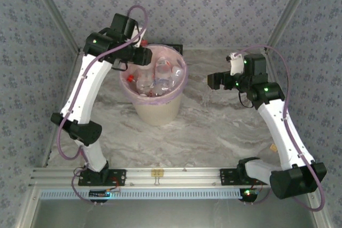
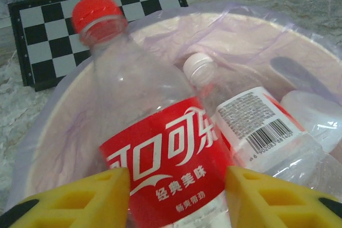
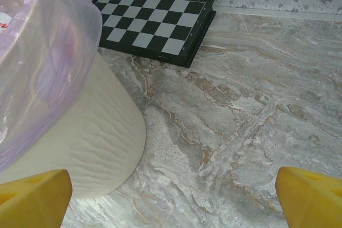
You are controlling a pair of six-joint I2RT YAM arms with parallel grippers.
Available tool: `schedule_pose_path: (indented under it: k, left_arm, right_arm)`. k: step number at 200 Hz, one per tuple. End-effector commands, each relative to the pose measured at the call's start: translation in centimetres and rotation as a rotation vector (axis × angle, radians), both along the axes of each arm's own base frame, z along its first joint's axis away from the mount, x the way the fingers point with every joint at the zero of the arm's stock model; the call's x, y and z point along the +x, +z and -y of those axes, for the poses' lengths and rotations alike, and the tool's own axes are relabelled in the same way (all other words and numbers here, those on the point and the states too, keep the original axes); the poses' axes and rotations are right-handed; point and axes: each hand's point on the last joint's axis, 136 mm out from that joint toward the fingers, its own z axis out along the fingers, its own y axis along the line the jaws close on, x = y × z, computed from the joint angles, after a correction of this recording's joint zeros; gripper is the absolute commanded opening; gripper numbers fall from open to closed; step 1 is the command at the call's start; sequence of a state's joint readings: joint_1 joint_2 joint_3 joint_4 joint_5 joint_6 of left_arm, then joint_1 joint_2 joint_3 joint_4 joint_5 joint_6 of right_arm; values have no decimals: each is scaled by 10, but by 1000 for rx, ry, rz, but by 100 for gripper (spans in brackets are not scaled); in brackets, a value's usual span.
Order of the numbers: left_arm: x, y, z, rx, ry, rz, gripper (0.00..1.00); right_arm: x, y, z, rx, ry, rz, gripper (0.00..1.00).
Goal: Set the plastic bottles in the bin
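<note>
A clear plastic bottle [image 2: 160, 148] with a red cap and red label hangs over the mouth of the bin [image 2: 59, 110]. My left gripper [image 2: 176, 185] is shut on it, one yellow finger against each side of the label. Under it lies a white-capped bottle [image 2: 251, 121] with a barcode label. From above, the cream bin [image 1: 157, 111] with its pink bag holds several bottles [image 1: 160, 76], and the left gripper [image 1: 145, 55] is over its far left rim. My right gripper [image 1: 211, 81] hovers to the right of the bin, open and holding nothing [image 3: 173, 196].
A black and white chessboard [image 3: 155, 22] lies against the back wall behind the bin [image 3: 80, 148]. Bare marble tabletop [image 3: 240, 121] stretches to the right of the bin under the right gripper.
</note>
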State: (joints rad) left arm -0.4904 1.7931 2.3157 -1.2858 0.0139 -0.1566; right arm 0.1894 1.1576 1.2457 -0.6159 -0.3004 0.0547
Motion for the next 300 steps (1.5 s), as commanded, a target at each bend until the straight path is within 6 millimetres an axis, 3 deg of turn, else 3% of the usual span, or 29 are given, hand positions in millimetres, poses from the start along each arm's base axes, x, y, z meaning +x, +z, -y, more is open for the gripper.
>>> schedule_pose_path:
  k: [1,61,99,111,150,181,217,252,300]
  left_arm:
    - [1,-11,3,44,-13,-12,51]
    - [-39,-33,-8,199,-153,-84,48]
    - [-60,-16,10,71,-287,-11,55]
    - [-59,-13,4,87,-267,9,60]
    - [-48,-17,-39,321,-115,2,70]
    - [-42,-18,-47,441,-88,36,79]
    - [-39,-13,-37,427,-115,69,82]
    - [-55,-6,7,174,-253,71,81]
    - [-59,-34,-9,299,-246,-37,80]
  right_arm:
    - [2,-4,-2,-9,15,1,100]
    - [2,-6,-2,-16,16,-1,100]
    - [3,-5,-5,-6,24,-7,100]
    - [3,-5,-6,-7,25,-5,100]
    - [3,-4,-7,-10,26,-2,100]
    - [4,-5,-9,-13,27,-6,100]
    - [5,-5,-10,-24,25,-4,100]
    - [6,-8,-9,-30,22,-9,100]
    - [8,-11,-10,-39,25,-15,100]
